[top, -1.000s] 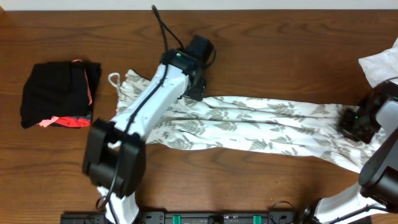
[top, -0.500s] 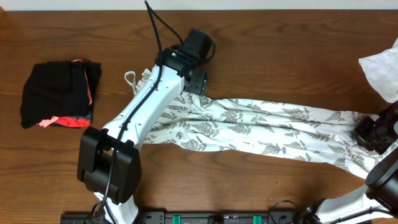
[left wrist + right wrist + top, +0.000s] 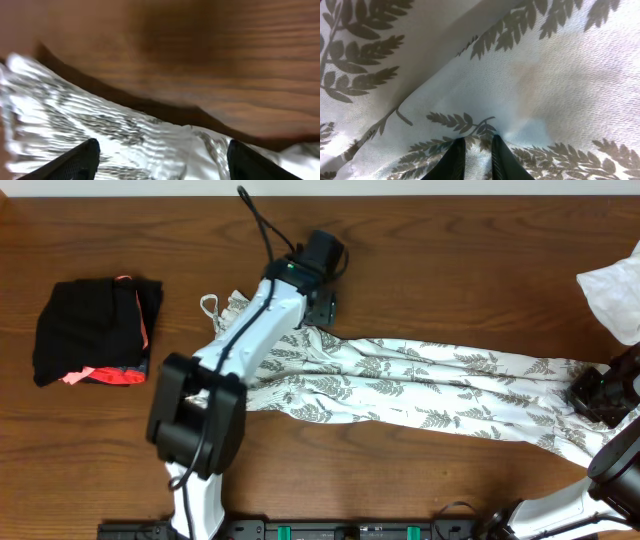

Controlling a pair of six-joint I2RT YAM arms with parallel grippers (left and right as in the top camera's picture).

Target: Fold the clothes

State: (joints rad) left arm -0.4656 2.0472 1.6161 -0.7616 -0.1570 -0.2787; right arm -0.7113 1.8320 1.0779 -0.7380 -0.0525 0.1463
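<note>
Wood table [image 3: 450, 270]: dress [image 3: 420, 390] stretched; L gripper [image 3: 162, 154] apart, R gripper [image 3: 478, 152] pinching dress

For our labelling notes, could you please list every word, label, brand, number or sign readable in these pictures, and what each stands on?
None: no readable text on the dress, the black bundle, the white cloth or the table.
The green marks at the bottom edge are too small to read.
</note>
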